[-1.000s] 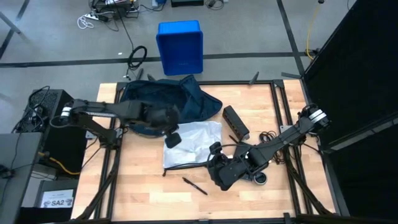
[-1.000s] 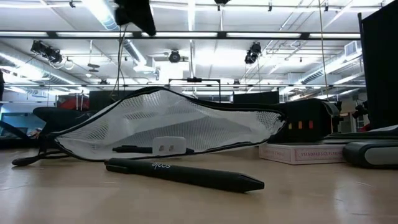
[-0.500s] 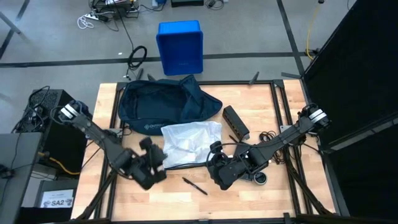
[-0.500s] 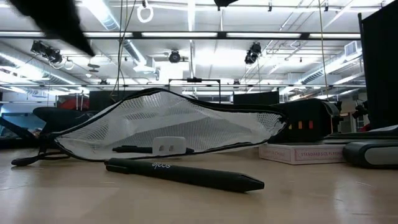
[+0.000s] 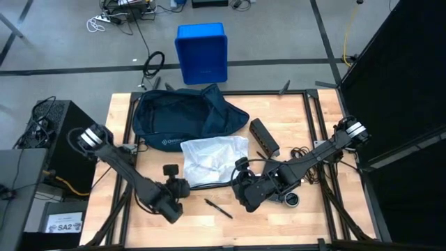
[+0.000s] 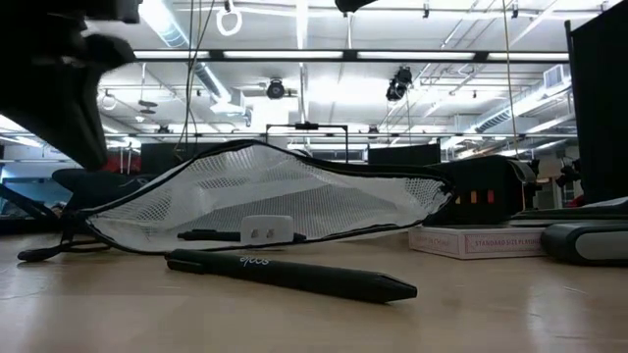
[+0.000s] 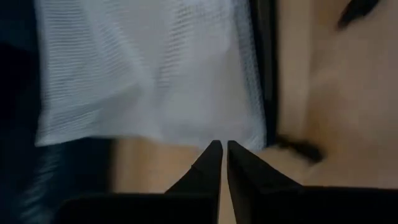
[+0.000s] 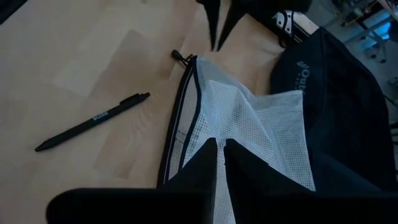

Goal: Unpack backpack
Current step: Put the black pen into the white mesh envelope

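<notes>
- While my left gripper (image 5: 171,169) hangs near the white mesh pouch (image 5: 212,159), I see its fingers closed on nothing.
- My right gripper (image 5: 240,164) sits over the pouch's edge, fingers closed, empty.
- I see the backpack (image 5: 182,117) at the counter's (image 5: 279,223) far side, touching the pouch.
- I see a black pen (image 5: 217,208) close by.

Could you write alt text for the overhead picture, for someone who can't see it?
Seen from above, a dark navy backpack lies at the far side of a wooden table, with a white mesh pouch and a black pen in front of it. Two dark robot arms reach in low, grippers shut.
</notes>
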Tool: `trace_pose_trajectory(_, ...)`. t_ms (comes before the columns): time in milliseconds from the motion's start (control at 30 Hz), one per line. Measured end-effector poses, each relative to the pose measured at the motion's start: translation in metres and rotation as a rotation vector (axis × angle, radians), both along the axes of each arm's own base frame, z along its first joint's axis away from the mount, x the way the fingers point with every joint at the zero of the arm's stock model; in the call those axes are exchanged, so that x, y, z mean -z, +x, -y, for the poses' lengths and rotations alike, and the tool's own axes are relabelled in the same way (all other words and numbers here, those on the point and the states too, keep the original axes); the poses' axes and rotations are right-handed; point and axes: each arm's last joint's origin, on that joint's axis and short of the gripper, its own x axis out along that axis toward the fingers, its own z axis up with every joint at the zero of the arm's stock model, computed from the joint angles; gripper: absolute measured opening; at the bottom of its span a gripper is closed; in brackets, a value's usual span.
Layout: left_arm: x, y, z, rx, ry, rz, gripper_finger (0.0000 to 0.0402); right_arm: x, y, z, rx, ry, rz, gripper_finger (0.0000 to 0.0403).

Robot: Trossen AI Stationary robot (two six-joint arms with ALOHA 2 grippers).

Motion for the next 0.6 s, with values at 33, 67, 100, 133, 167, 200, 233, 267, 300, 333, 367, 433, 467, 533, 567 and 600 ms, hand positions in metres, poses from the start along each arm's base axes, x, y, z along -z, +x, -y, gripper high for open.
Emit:
trace_pose_trajectory(33, -0.001, 0.001, 0.004, 0.002, 0.052, -0.040, 0.0000, 0.000, 0.000, 0.000, 0.000, 0.000, 0.000, 0.0007)
trace_pose_trajectory(67, -0.001, 0.002, 0.008, 0.009, 0.103, -0.085, 0.0000, 0.000, 0.000, 0.001, 0.002, 0.001, 0.000, 0.0005)
trace_pose_trajectory(100, -0.001, 0.004, 0.013, 0.018, 0.152, -0.119, 0.0000, 0.000, 0.001, 0.001, 0.004, 0.001, -0.001, 0.0004)
trace_pose_trajectory(133, -0.002, 0.005, 0.019, 0.027, 0.176, -0.132, 0.0000, 0.000, 0.001, 0.002, 0.005, 0.000, -0.001, 0.0003)
trace_pose_trajectory(167, -0.001, 0.006, 0.025, 0.028, 0.191, -0.139, 0.0000, 0.000, 0.001, 0.002, 0.007, 0.001, 0.001, 0.0002)
trace_pose_trajectory(200, 0.001, 0.006, 0.030, 0.026, 0.198, -0.139, 0.0000, 0.000, 0.002, 0.003, 0.010, 0.002, 0.002, 0.0002)
trace_pose_trajectory(233, 0.005, 0.005, 0.035, 0.025, 0.189, -0.125, 0.0000, 0.000, 0.002, 0.004, 0.012, 0.002, 0.001, 0.0002)
trace_pose_trajectory(267, 0.009, 0.003, 0.041, 0.031, 0.169, -0.103, 0.0000, 0.000, 0.002, 0.005, 0.014, 0.001, 0.001, 0.0002)
trace_pose_trajectory(300, 0.013, 0.001, 0.047, 0.047, 0.150, -0.087, 0.0000, 0.000, 0.003, 0.006, 0.017, 0.001, 0.001, 0.0002)
trace_pose_trajectory(333, 0.016, -0.002, 0.051, 0.062, 0.138, -0.082, 0.0000, 0.000, 0.003, 0.006, 0.018, 0.002, 0.002, 0.0003)
trace_pose_trajectory(367, 0.017, -0.006, 0.054, 0.076, 0.138, -0.083, 0.0001, 0.000, 0.003, 0.006, 0.019, 0.003, 0.003, 0.0005)
trace_pose_trajectory(433, 0.018, -0.010, 0.057, 0.078, 0.132, -0.077, 0.0002, 0.000, 0.004, 0.008, 0.023, 0.002, 0.002, 0.0008)
trace_pose_trajectory(467, 0.017, -0.012, 0.058, 0.078, 0.131, -0.074, 0.0005, 0.000, 0.004, 0.008, 0.025, 0.003, 0.003, 0.0009)
trace_pose_trajectory(533, 0.017, -0.012, 0.059, 0.099, 0.132, -0.077, 0.0017, 0.000, 0.004, 0.008, 0.025, 0.003, 0.003, 0.0011)
trace_pose_trajectory(567, 0.017, -0.012, 0.060, 0.117, 0.134, -0.081, 0.0025, 0.000, 0.004, 0.008, 0.025, 0.003, 0.002, 0.0012)
trace_pose_trajectory(600, 0.017, -0.011, 0.061, 0.143, 0.136, -0.089, 0.0036, 0.000, 0.004, 0.008, 0.025, 0.003, 0.003, 0.0013)
